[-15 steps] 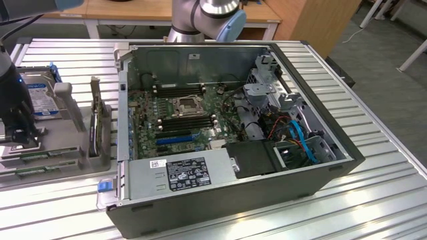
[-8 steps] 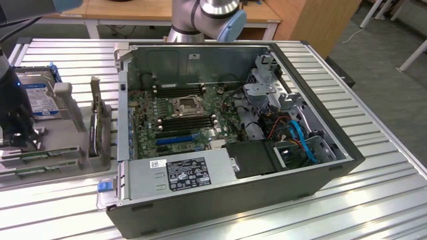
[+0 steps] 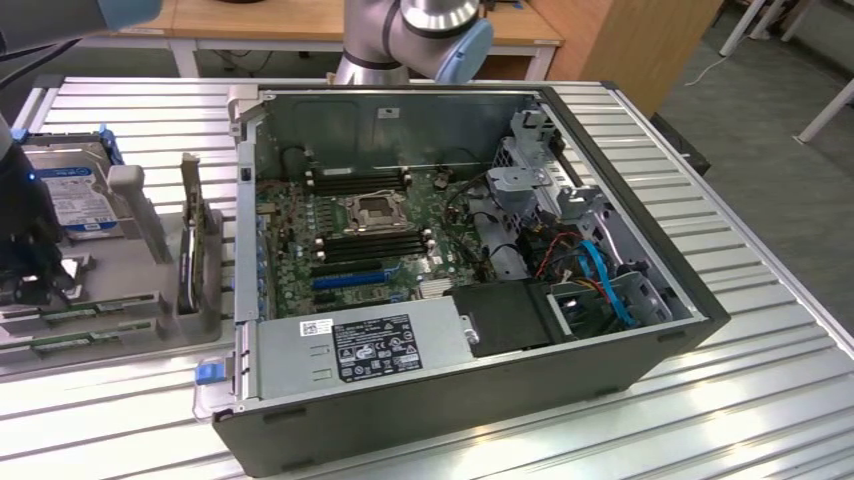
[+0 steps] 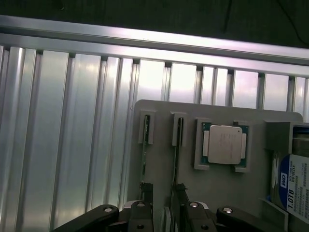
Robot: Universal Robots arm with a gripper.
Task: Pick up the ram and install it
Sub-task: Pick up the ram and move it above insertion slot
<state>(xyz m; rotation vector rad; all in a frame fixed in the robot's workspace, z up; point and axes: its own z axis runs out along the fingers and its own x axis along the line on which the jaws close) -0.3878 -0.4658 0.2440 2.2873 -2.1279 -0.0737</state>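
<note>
Two ram sticks stand on edge in narrow holders of the grey tray point(image 4: 159, 121): one thin green ram stick point(image 4: 144, 162) and a second ram stick point(image 4: 177, 154) beside it. In the exterior view they are green strips point(image 3: 67, 316) at that view's far left. My gripper point(image 4: 163, 205) hangs open just above the tray, over the near ends of the two sticks, holding nothing. Its black body point(image 3: 34, 285) stands over the tray's left part in the exterior view. The motherboard's black memory slots point(image 3: 380, 245) lie inside the open computer case point(image 3: 627, 370).
A square silver CPU chip point(image 4: 224, 145) sits in a tray pocket beside the sticks, and a hard drive point(image 4: 295, 186) lies further along. The ribbed aluminium table point(image 4: 63, 135) surrounds the tray. Upright grey brackets point(image 3: 194, 260) stand on the tray, at its side near the case. Cables and a drive cage point(image 3: 587, 270) fill the case's right side.
</note>
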